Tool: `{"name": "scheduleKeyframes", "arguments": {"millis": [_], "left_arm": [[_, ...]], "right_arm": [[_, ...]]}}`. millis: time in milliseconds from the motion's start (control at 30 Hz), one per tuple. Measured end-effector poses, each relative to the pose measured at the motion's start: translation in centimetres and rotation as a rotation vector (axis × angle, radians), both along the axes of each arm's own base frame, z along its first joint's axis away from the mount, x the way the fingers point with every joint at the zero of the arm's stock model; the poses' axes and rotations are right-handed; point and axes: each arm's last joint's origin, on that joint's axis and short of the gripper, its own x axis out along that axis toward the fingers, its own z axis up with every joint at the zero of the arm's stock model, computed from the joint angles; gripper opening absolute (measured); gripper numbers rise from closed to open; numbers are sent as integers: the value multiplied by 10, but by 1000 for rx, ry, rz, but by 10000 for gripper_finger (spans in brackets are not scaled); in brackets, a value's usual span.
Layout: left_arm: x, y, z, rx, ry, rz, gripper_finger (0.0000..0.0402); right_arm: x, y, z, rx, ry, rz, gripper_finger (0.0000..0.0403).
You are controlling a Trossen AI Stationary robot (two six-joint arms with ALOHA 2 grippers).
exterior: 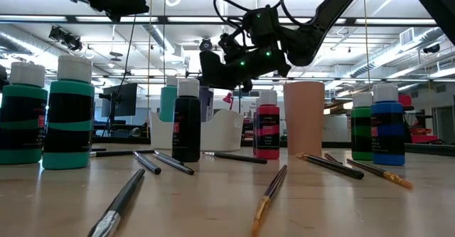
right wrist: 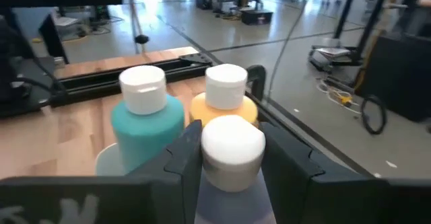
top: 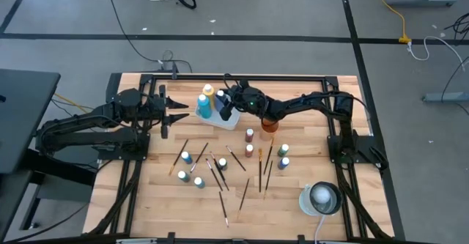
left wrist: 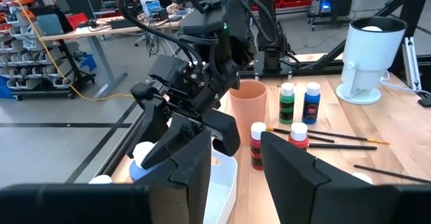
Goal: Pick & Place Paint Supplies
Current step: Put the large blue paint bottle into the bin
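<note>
Light wooden table (top: 308,174) inside a black frame, on a grey concrete floor with cables and taped lines. Workshop beyond: ceiling lights, shelving with red bins, desks. White lamp-like unit (top: 321,198) at the table's near right corner.

White tray (top: 229,119) at the far middle of the table, holding a teal bottle (right wrist: 145,116) and a yellow bottle (right wrist: 225,99), both upright, white caps up, side by side. Third bottle (right wrist: 232,153), white-capped, upright, just beside those two and over the tray.

Right gripper (right wrist: 229,150) reached across from the right side to above the tray, arm stretched low along the far edge, fingers pointing down, still part open around the third bottle just under its cap, one dark finger on each side.

Left gripper (top: 178,111) hovering at the far left of the table, level, pointing toward the tray, fingers (left wrist: 289,177) parted and empty.

Orange-brown cup (top: 270,124) upright just right of the tray. Loose bottles standing upright on the middle of the table: a dark red one (top: 250,135) near the cup, a blue one (top: 283,150) and a green one (top: 281,163) toward the right, several teal and dark ones (top: 186,157) toward the left.

Brushes (top: 244,193) scattered flat between the bottles, long axes mostly running near to far, some slanted, a few crossing. Which end carries the bristles: not readable from above for most; in the low view, one (exterior: 269,194) with its metal collar toward the camera.
</note>
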Motion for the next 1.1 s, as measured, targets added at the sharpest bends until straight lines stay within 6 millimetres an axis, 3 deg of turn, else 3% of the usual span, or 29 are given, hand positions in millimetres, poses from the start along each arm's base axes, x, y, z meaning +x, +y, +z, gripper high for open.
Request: {"name": "scheduleKeyframes", "arguments": {"millis": [433, 1100], "left_arm": [[0, 0, 0, 0, 0, 0, 139], [0, 0, 0, 0, 0, 0, 139]], "right_arm": [[0, 1, -4, 25, 23, 18, 202], [0, 1, -4, 30, 24, 25, 208]]}}
